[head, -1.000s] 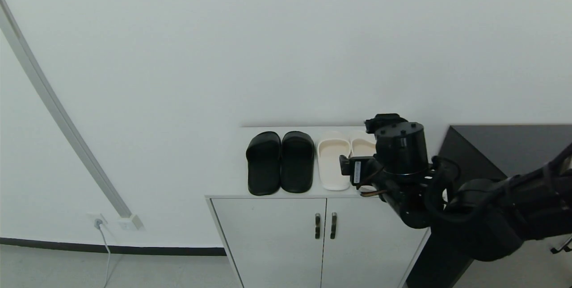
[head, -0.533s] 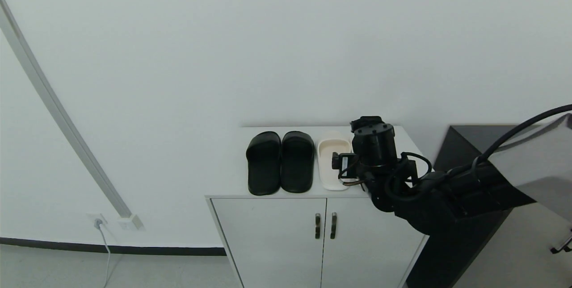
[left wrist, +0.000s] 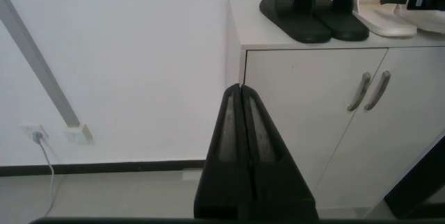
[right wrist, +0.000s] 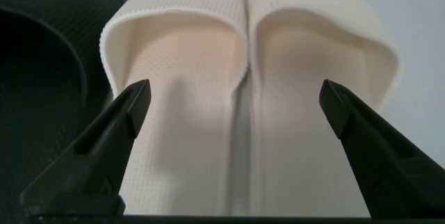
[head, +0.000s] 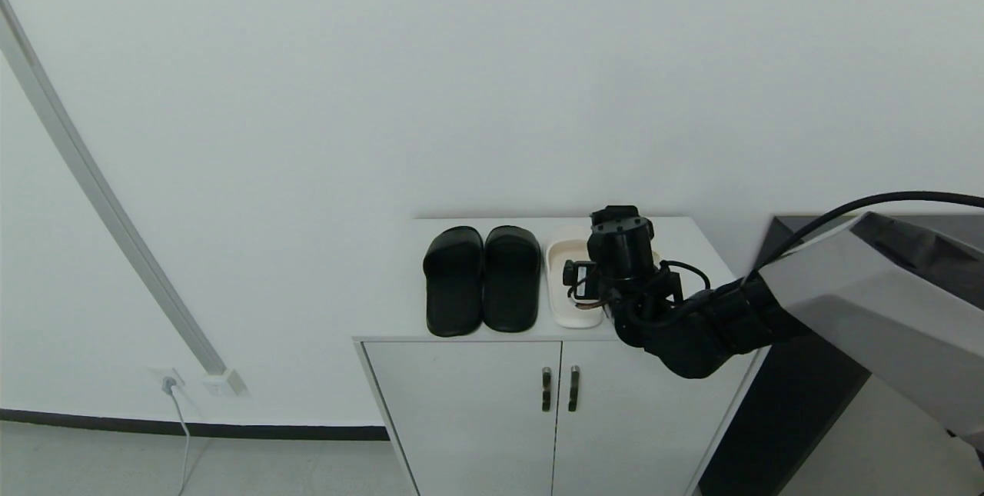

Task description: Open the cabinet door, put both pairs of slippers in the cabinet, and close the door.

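Note:
On top of the white cabinet [head: 492, 342] lie a black pair of slippers [head: 483, 277] and, to their right, a cream pair of slippers [head: 565, 281], partly hidden by my right arm. My right gripper [right wrist: 236, 102] is open just over the cream slippers [right wrist: 243, 106], one finger on each outer side of the pair, touching neither. Both cabinet doors are shut, their two handles [head: 559, 388] meeting at the middle. My left gripper [left wrist: 241, 126] is shut and holds nothing, low and off to the left of the cabinet [left wrist: 313, 106], where the black slippers [left wrist: 313, 14] also lie.
A dark table [head: 822, 242] stands right against the cabinet's right side. A wall is close behind the cabinet. A slanted grey conduit [head: 92, 181] and a wall socket with a cable [head: 173, 388] are at the left, above bare floor.
My right arm has stretched forward and to the left over the cabinet top, bringing its gripper down onto the cream pair. The slippers and the doors have not moved.

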Robot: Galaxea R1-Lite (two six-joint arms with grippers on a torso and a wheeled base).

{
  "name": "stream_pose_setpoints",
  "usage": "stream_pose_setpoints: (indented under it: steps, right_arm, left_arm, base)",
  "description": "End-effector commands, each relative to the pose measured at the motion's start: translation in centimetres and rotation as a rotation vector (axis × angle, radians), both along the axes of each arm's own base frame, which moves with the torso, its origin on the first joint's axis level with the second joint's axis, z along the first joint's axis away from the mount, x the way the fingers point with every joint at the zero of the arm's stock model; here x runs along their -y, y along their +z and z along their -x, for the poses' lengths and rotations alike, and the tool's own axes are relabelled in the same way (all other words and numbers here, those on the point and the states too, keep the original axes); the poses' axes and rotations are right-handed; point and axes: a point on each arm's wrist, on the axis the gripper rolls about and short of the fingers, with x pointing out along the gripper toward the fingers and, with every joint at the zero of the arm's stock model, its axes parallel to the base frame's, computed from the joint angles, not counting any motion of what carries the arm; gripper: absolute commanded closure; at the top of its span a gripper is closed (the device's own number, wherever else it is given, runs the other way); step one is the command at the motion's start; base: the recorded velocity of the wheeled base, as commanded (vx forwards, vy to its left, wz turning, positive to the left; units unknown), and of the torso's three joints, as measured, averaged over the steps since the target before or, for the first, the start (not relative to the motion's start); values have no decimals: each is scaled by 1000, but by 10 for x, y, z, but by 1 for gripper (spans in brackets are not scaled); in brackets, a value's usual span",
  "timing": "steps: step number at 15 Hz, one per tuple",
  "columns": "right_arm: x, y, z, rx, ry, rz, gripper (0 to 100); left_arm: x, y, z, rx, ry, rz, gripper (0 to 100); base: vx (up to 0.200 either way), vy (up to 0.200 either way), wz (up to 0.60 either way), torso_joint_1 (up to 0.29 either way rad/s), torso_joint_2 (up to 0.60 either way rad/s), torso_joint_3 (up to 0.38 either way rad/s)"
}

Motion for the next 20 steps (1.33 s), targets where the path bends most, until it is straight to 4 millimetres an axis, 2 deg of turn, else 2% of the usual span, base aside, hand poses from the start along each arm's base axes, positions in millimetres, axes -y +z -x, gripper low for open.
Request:
stream_pose_setpoints:
  steps: [1, 9, 12, 13, 20]
  right_arm:
    - [1, -8, -14, -2, 2, -5, 0]
    - [17, -13, -54, 32, -18, 10, 0]
    - [17, -15, -57, 37, -16, 27, 0]
    - [17, -14, -58, 40, -14, 30, 100]
    - [16, -11, -57, 49, -10, 36, 100]
  left_arm:
    - [0, 0, 0, -1, 0, 1, 100]
    - [0, 0, 0, -1, 0, 1, 100]
    - [0, 0, 0, -1, 0, 1, 100]
    - [0, 0, 0, -1, 1, 1, 100]
    - [0, 0, 0, -1, 1, 4, 100]
  base:
    - [0, 0, 0, 0, 0, 0]
    - [0, 0, 0, 0, 0, 0]
    - [0, 0, 0, 0, 0, 0]
    - [0, 0, 0, 0, 0, 0]
    - [0, 0, 0, 0, 0, 0]
